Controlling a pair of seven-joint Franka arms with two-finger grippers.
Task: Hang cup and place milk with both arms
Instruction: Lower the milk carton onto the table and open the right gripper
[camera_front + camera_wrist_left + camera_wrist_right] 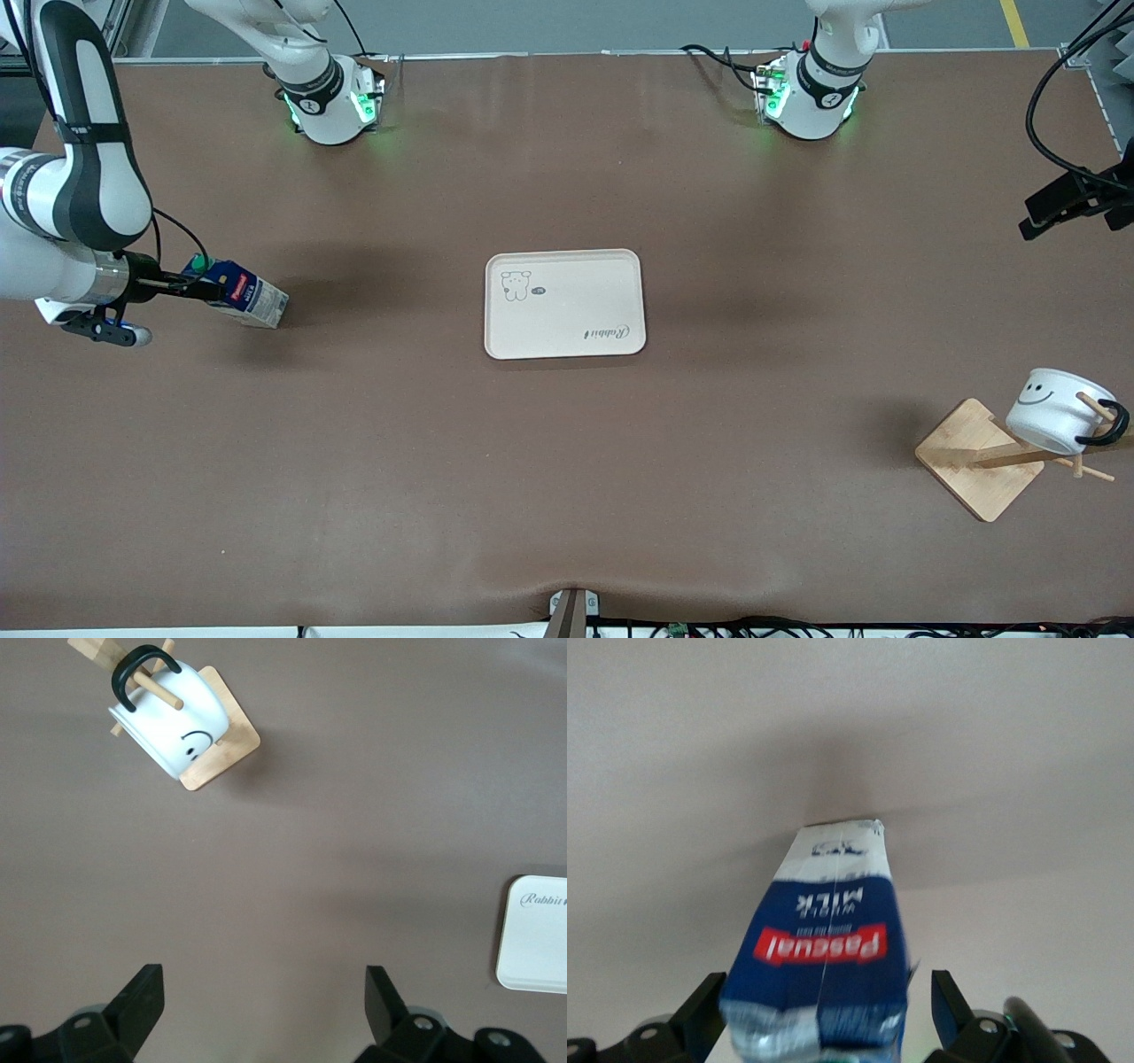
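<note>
The bench (567,487) is plain brown. The milk (244,297) is dark blue with a green cap, a red band lettered in white and a pale lower part. The cup (1054,409) is white, with a black handle and black smiley. The tray (564,303) is cream, bearing a small bear drawing. The rack (979,458) is light wood.

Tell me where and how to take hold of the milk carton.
Grip the milk across its two flat blue side walls, just below the green cap. It stands upright at the right arm's end of the table, cap end facing the open right pincer, so probably come in from there, fingers straddling it.
</note>
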